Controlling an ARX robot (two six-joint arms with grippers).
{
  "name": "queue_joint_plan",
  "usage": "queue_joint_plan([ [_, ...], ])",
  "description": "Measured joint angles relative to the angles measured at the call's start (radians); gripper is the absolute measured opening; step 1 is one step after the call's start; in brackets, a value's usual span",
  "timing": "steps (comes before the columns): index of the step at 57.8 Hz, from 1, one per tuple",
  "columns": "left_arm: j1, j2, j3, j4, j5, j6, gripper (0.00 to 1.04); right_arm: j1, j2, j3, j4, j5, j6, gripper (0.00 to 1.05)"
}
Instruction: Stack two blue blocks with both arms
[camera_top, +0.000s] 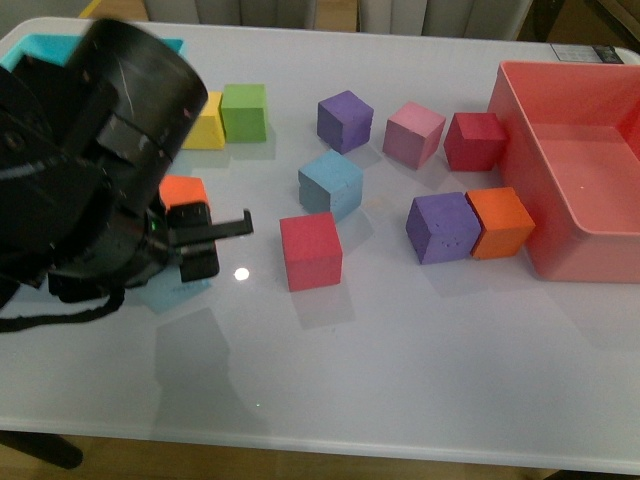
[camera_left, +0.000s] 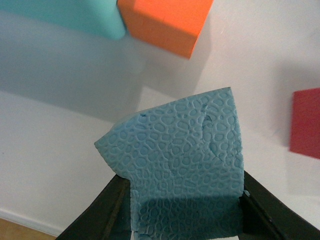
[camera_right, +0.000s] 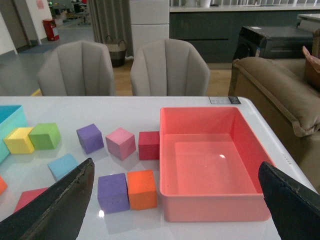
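Observation:
My left gripper (camera_top: 197, 250) is shut on one blue block (camera_left: 180, 165). In the left wrist view the block fills the space between the two black jaws, tilted, just over the white table. In the front view only a pale blue edge of the block (camera_top: 175, 290) shows under the big black left arm. The other blue block (camera_top: 330, 183) sits free on the table's middle, and it also shows in the right wrist view (camera_right: 62, 166). My right gripper (camera_right: 175, 210) is open and empty, raised above the table's near right side, and out of the front view.
An orange cube (camera_top: 183, 190) lies right behind the left gripper and a red cube (camera_top: 311, 250) to its right. A purple cube (camera_top: 442, 227) and an orange cube (camera_top: 500, 222) lie beside the coral bin (camera_top: 575, 150). Yellow, green, purple, pink and dark red cubes lie further back. A turquoise bin (camera_top: 40, 48) is at the far left.

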Motion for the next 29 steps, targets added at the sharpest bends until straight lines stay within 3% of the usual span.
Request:
queue_joint_plan([
  [13, -0.012, -0.07, 0.158, -0.08, -0.008, 0.093, 0.4, 0.0, 0.0, 0.0, 0.0, 0.0, 0.0, 0.96],
  [29, -0.046, 0.12, 0.471, -0.164, 0.02, 0.193, 0.4, 0.0, 0.0, 0.0, 0.0, 0.0, 0.0, 0.96],
])
